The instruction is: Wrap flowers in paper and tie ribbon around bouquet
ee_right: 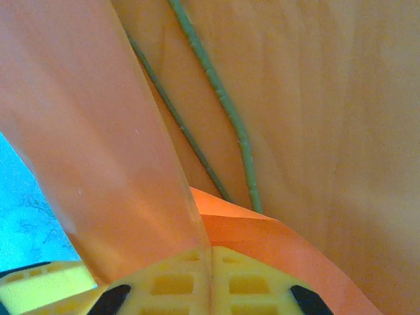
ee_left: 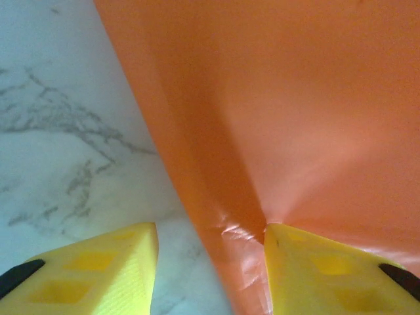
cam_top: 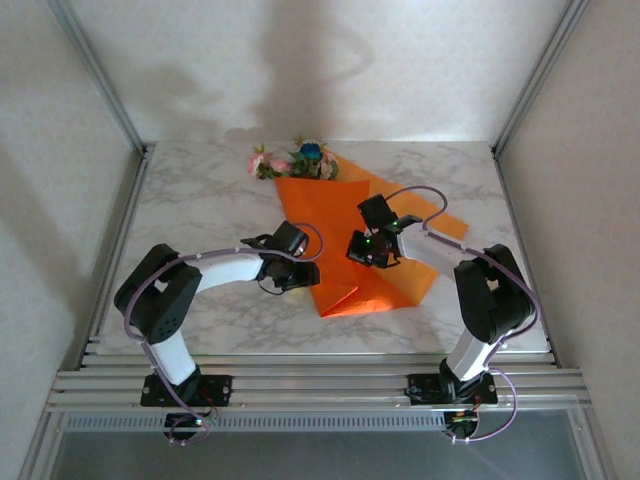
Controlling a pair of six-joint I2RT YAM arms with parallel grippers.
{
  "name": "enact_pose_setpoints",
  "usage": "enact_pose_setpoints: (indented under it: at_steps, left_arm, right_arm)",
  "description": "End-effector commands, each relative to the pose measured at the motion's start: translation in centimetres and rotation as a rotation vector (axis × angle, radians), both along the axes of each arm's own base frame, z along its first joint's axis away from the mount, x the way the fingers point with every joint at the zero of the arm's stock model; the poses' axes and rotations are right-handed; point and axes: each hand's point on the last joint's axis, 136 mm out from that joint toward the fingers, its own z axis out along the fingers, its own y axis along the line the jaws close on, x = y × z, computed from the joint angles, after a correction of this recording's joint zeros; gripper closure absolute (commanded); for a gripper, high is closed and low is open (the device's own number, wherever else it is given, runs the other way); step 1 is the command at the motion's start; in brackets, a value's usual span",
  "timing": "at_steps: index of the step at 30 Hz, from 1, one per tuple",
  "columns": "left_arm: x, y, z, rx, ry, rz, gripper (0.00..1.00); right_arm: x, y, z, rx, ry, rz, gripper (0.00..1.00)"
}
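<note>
Orange paper [cam_top: 325, 205] lay spread on the marble bench [cam_top: 200, 210], with the flowers [cam_top: 295, 160] at its far end, blooms poking past the edge. We saw the left claw [ee_left: 210, 230] at the sheet's left edge, its fingers apart and a raised fold of paper between them. The right claw [ee_right: 211, 256] was pinched together on a lifted flap, green stems [ee_right: 226, 111] lying just beyond.

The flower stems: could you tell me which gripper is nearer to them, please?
Right. The right gripper, shut on a fold of the paper, has the stems just beyond its fingertips; the left gripper straddles the paper's left edge, farther off.
</note>
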Motion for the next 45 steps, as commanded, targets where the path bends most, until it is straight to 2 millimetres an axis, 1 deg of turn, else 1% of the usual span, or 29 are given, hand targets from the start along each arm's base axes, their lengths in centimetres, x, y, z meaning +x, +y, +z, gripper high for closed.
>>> enact_pose_setpoints:
  at_steps: [1, 8, 11, 12, 13, 15, 16, 22, 24, 25, 27, 31, 35, 39, 42, 45]
  left_arm:
    - [1.6, -0.1, -0.1, 0.010, -0.037, 0.005, 0.56]
    - [3.1, -1.4, 0.8, -0.074, -0.103, 0.025, 0.62]
    - [3.4, -1.7, 1.0, -0.098, -0.114, 0.028, 0.67]
    - [3.4, -1.7, 1.0, -0.097, -0.115, 0.030, 0.70]
    - [3.5, -1.7, 0.9, -0.100, -0.115, 0.031, 0.77]
    - [3.5, -1.4, 0.7, -0.100, -0.116, 0.041, 0.91]
    - [3.6, -1.1, 0.7, -0.099, -0.119, 0.051, 1.00]
    - [4.4, 0.5, 0.9, -0.090, -0.135, 0.102, 1.00]
    - [4.6, 0.9, 0.7, -0.098, -0.126, 0.116, 0.68]
    - [4.8, 1.1, 0.6, -0.109, -0.125, 0.131, 0.59]
    - [5.4, 1.5, 0.8, -0.148, -0.133, 0.164, 0.52]
    - [7.0, 1.2, 1.2, -0.224, -0.140, 0.202, 0.49]
    - [8.6, 0.5, 1.5, -0.272, -0.159, 0.205, 0.49]
    - [9.5, -0.6, 1.2, -0.305, -0.154, 0.183, 0.53]
    - [10.2, -0.9, 0.6, -0.303, -0.148, 0.181, 0.57]
    - [11.3, -1.2, 1.0, -0.326, -0.173, 0.191, 0.57]
  right_arm:
    - [-0.8, -0.8, -0.4, -0.008, 0.029, 0.015, 1.00]
    - [-0.8, -1.4, -1.4, -0.001, 0.051, 0.003, 1.00]
    - [-0.9, -1.9, -1.8, 0.005, 0.060, -0.007, 1.00]
    - [-0.8, -2.0, -1.8, 0.008, 0.059, -0.008, 1.00]
    - [-0.8, -2.1, -1.9, 0.012, 0.060, -0.010, 1.00]
    - [-0.8, -2.2, -2.1, 0.013, 0.064, -0.009, 1.00]
    - [-0.8, -2.4, -2.3, 0.015, 0.067, -0.010, 1.00]
    - [-0.4, -3.2, -3.0, 0.020, 0.075, -0.005, 1.00]
    - [-0.3, -3.3, -3.1, 0.030, 0.077, -0.002, 1.00]
    - [-0.2, -3.4, -3.1, 0.037, 0.078, -0.003, 1.00]
    - [-0.1, -3.4, -3.2, 0.047, 0.081, 0.000, 1.00]
    - [0.0, -3.7, -3.6, 0.058, 0.094, -0.008, 1.00]
    - [0.0, -4.0, -4.2, 0.077, 0.109, -0.017, 1.00]
    - [0.0, -4.3, -4.7, 0.085, 0.121, -0.023, 1.00]
    - [0.1, -4.6, -5.2, 0.089, 0.126, -0.029, 1.00]
    - [0.1, -4.7, -5.7, 0.091, 0.137, -0.028, 1.00]
